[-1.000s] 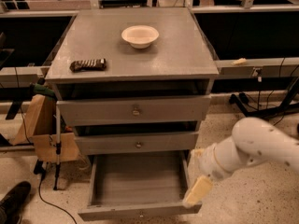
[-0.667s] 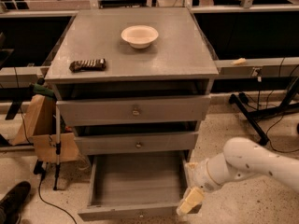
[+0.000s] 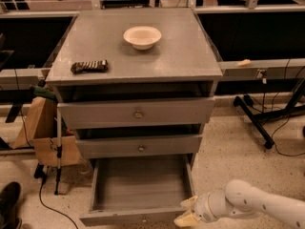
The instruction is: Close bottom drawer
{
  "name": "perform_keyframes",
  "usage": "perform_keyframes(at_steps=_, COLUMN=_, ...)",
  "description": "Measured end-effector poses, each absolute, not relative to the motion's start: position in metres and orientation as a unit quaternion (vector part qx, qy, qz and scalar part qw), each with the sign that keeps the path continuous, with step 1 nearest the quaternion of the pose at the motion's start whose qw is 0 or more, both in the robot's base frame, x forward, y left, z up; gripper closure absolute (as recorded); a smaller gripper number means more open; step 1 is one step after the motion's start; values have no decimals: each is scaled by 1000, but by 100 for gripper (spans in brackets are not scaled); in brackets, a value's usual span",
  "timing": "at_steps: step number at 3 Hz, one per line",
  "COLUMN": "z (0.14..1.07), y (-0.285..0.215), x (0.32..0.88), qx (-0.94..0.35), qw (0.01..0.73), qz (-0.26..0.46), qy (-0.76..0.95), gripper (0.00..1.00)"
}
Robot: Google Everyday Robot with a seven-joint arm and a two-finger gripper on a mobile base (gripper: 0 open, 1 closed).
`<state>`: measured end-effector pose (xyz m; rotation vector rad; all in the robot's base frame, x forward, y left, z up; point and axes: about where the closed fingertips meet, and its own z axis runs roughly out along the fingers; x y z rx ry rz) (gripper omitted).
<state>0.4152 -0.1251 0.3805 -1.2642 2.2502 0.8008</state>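
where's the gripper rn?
Low right in the camera view: the gripper is at the front right corner of the pulled-out bottom drawer, with its fingers apart, down near the floor.

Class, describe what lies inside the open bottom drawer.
Only bare grey planks show inside the bottom drawer; its front panel hides the nearest strip. The gripper sits at its front right corner.
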Motion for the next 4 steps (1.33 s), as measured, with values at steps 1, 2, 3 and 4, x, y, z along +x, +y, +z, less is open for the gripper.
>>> perform_keyframes(at_steps=1, z=291, y=-122, x=418, qx=-411, qw=246, qz=301, qy=825, gripper=73)
perform_keyframes(at_steps=2, z=241, y=-121, x=426, qx=-392, qw=259, qz=308, qy=827, gripper=96)
perform_keyframes(at_steps=3, z=202, y=-118, x=438, qx=-384, qw=266, qz=314, qy=827, gripper=100)
perform_keyframes(at_steps=4, z=178, y=-111, x=454, qx=-385, qw=270, qz=314, qy=825, gripper=81)
